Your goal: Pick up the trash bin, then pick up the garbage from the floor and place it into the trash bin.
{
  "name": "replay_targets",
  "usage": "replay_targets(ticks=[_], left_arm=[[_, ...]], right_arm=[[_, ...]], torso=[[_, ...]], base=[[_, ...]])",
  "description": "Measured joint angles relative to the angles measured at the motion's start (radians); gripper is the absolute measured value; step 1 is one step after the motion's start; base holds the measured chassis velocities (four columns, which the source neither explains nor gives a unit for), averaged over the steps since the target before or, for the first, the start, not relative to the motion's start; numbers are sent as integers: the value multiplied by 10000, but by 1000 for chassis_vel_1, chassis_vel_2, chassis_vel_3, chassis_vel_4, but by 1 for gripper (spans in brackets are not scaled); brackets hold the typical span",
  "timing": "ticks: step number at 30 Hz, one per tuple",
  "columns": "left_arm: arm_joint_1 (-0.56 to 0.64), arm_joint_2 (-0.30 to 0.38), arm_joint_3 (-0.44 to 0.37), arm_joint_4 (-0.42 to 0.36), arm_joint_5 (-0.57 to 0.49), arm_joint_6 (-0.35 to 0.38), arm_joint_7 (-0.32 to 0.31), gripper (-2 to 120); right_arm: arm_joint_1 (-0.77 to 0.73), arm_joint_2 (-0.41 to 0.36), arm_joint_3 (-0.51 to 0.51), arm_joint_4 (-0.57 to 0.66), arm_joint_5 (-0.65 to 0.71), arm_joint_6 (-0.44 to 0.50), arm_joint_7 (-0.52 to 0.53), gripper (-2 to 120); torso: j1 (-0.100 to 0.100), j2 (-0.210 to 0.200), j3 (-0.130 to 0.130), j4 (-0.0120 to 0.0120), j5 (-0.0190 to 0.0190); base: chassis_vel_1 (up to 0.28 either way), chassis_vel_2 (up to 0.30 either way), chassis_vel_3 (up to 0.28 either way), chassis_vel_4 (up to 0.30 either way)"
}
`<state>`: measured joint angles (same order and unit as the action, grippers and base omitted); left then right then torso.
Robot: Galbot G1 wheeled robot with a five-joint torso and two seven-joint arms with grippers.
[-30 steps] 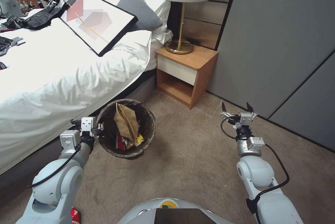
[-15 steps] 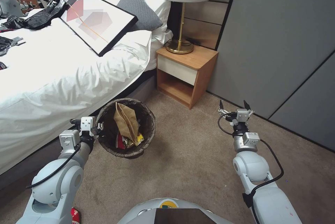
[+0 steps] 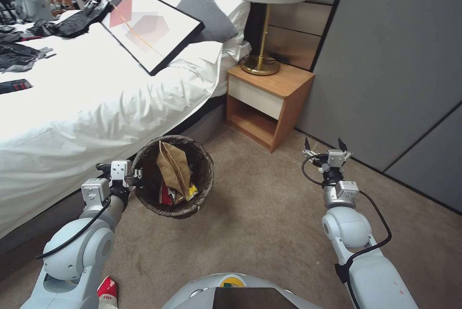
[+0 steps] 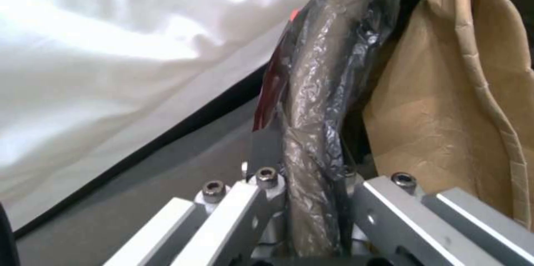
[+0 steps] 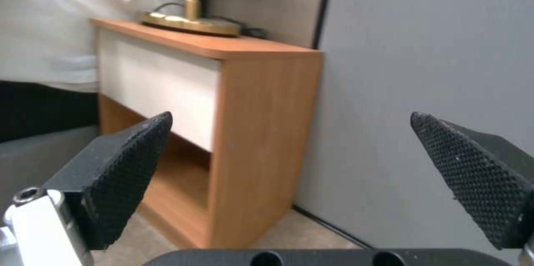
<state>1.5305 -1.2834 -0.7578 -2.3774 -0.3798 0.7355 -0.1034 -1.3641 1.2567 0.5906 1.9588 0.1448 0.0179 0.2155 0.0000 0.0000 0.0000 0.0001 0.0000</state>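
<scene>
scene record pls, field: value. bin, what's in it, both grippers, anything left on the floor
bin: trash bin held off the carpet beside the bed
contents: brown paper bag, red and yellow wrappers
left gripper: shut on the bin's rim
right gripper: open, nothing in it, toward the nightstand
floor litter: red-and-white packet by the left arm's base

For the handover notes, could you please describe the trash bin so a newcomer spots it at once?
Beside the white bed, above the carpet, the left end effector grips the trash bin by its rim. It is round, dark-lined, with a brown paper bag inside.
</scene>
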Motion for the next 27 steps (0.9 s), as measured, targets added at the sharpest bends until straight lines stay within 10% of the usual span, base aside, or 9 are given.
replay_targets(ticks=[27], left_arm=[[-53,51,1,110,47,0,-14,0]], right_arm=[[123,-77,-71,-194,6,-51,109,100]], torso=[[0,0,0,-2,0]], base=[[83,82,82,77]])
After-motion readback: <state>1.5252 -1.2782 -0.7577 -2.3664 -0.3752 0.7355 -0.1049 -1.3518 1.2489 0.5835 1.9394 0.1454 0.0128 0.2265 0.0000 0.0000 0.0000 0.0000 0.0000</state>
